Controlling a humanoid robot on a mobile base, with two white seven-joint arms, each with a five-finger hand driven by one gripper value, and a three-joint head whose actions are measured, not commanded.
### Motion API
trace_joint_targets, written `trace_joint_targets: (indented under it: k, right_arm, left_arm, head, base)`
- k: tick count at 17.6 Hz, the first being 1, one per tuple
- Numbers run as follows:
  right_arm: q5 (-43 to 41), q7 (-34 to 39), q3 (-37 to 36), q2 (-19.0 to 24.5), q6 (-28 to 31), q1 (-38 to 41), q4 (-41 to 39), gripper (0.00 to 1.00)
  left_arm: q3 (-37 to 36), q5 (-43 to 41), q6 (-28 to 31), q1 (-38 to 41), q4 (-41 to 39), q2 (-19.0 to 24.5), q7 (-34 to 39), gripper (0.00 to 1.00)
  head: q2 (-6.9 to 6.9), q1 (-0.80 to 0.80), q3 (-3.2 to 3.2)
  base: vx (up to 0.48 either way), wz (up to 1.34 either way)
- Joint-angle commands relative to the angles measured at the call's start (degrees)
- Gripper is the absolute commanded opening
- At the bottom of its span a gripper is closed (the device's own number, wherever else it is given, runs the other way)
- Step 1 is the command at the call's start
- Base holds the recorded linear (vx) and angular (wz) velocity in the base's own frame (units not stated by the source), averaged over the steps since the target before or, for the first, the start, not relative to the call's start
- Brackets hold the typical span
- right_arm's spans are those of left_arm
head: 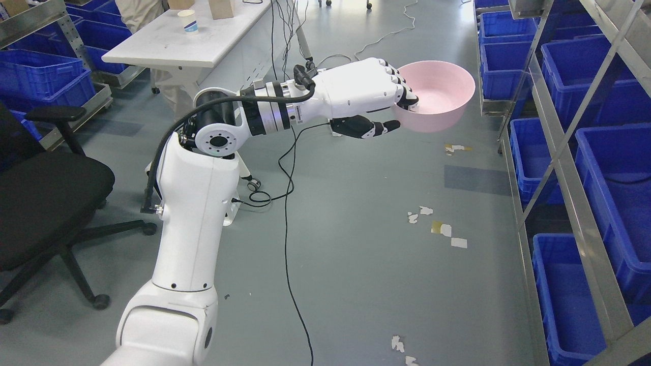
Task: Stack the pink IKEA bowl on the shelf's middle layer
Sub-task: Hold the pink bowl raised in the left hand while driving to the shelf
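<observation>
My left arm rises from the lower left and reaches across the floor toward the right. Its white hand point(402, 109) is shut on the near rim of a pink bowl point(442, 94): the fingers hook over the rim into the bowl and the thumb presses under its outer wall. The bowl is held upright in the air, empty, just left of the metal shelf point(546, 122) at the right side. No part of my right arm shows.
The metal shelf holds blue bins point(605, 188) on several levels. A black office chair point(46, 203) stands at the left. A white table point(198, 40) with a paper cup point(187, 21) is behind, a person beside it. Cables point(287, 203) and paper scraps lie on the grey floor.
</observation>
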Motion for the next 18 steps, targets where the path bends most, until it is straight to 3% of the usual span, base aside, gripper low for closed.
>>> trace_joint_targets:
  k: [1,10,18]
  right_arm:
    - [0.0,0.0,0.3,-1.0,0.0,0.0,-1.0,1.00]
    - [-0.1,0.0,0.2,-1.0,0.0,0.0,-1.0,1.00]
    - [0.0,0.0,0.3,-1.0,0.0,0.0,-1.0,1.00]
  left_arm:
    - [0.4,0.4,0.0,0.0,0.1,1.0,0.0,0.03]
    - [0.5,0.6,0.0,0.0,0.1,1.0,-0.1,0.03]
    - [0.5,0.6,0.0,0.0,0.0,1.0,-0.1,0.03]
  head:
    - [0.00,0.00,0.00]
    - [0.00,0.00,0.00]
    - [0.00,0.00,0.00]
  base:
    - [0.067,-0.10]
    - [0.102,0.05]
    - [0.247,-0.23]
